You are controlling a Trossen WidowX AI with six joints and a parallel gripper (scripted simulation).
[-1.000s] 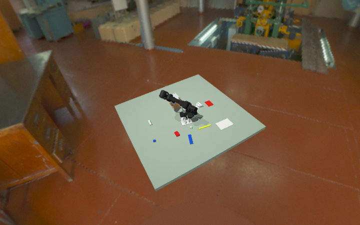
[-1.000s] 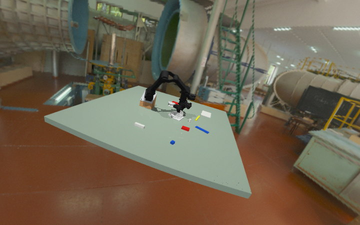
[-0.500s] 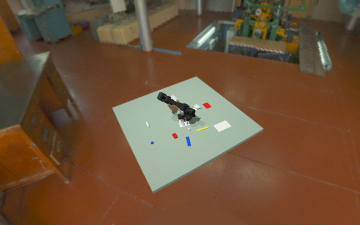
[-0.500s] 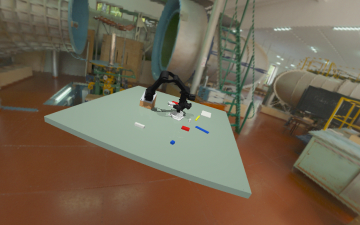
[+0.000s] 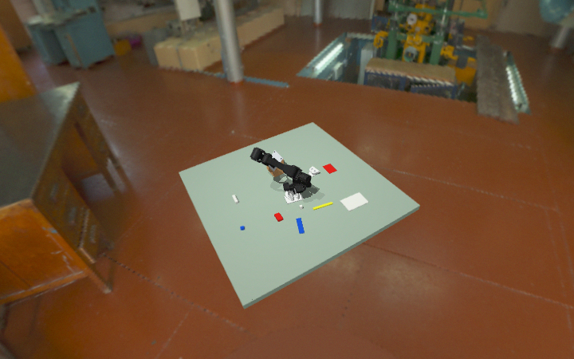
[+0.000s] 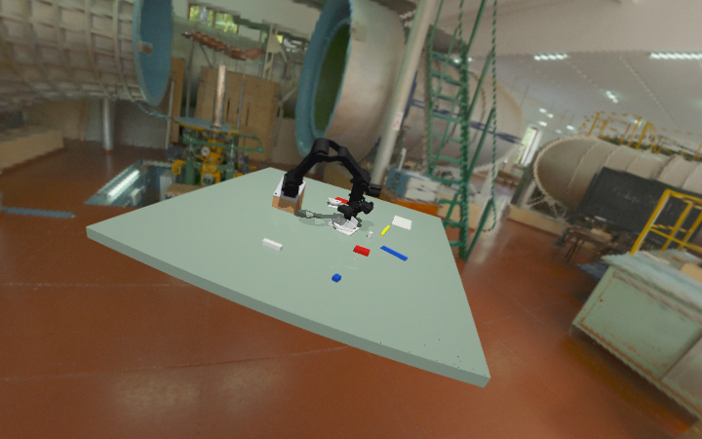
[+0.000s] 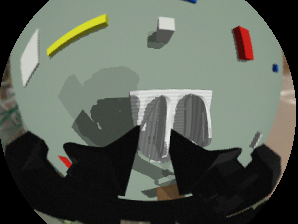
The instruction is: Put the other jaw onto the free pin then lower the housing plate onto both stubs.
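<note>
The white base lies flat in front of the arm. In the wrist view one grey-white ribbed jaw stands over its right half. My gripper points down over the base and is shut on the other jaw, which is upright at the left half, beside the first. Whether the held jaw is on its pin, and whether the teeth mesh, cannot be told; pins and stubs are hidden. The white housing plate lies apart from the base, near the red square.
A small white block, yellow bar, red block and blue bar lie beyond the base. A white sheet, white bar and blue cube lie farther off.
</note>
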